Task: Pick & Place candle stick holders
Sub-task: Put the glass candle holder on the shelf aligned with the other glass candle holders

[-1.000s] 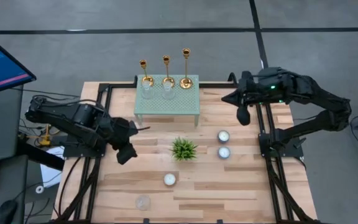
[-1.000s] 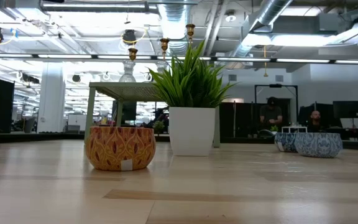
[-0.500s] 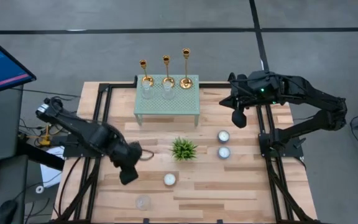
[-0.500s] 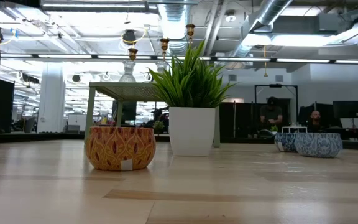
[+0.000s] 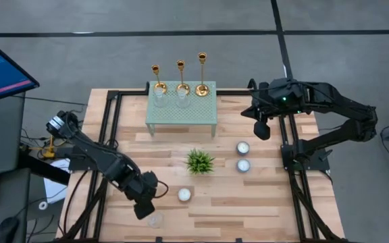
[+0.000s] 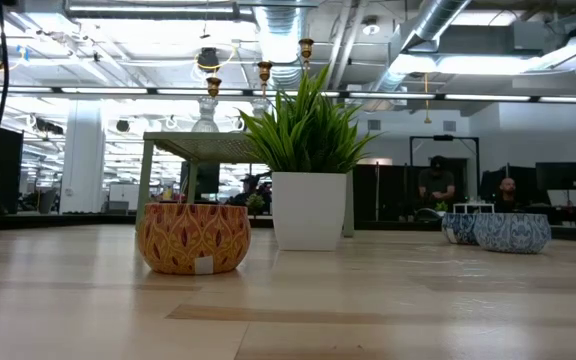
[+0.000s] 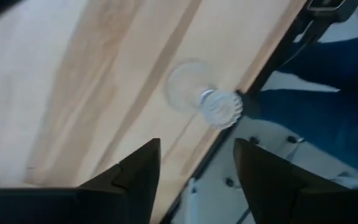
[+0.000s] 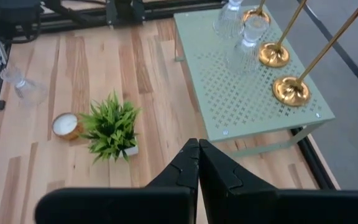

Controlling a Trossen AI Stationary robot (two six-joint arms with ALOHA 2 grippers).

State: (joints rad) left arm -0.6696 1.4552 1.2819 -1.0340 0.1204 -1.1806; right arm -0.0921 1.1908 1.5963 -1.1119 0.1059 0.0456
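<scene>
Three gold candle stick holders (image 5: 180, 75) stand upright on their round bases along the far edge of a small pale green perforated table (image 5: 181, 116); their bases (image 8: 272, 55) also show in the right wrist view. My left gripper (image 5: 144, 210) hangs open near the table's near edge, pointing steeply down. Its fingers (image 7: 138, 177) stand short of a clear glass candle stick holder that stands on the wood. My right gripper (image 5: 262, 128) is shut and empty, held in the air to the right of the green table.
Two clear glass holders (image 5: 159, 100) stand on the green table in front of the candlesticks. A small potted plant (image 5: 199, 162) is mid-table. A tealight (image 5: 184, 195) is near the left gripper and two more (image 5: 242, 148) are at the right. Black frame rails (image 5: 107, 135) line both sides.
My left gripper has swung from mid-left of the table toward the near edge and sunk lower, ending just beside the clear glass candle stick holder. The candlesticks and the other things have kept still.
</scene>
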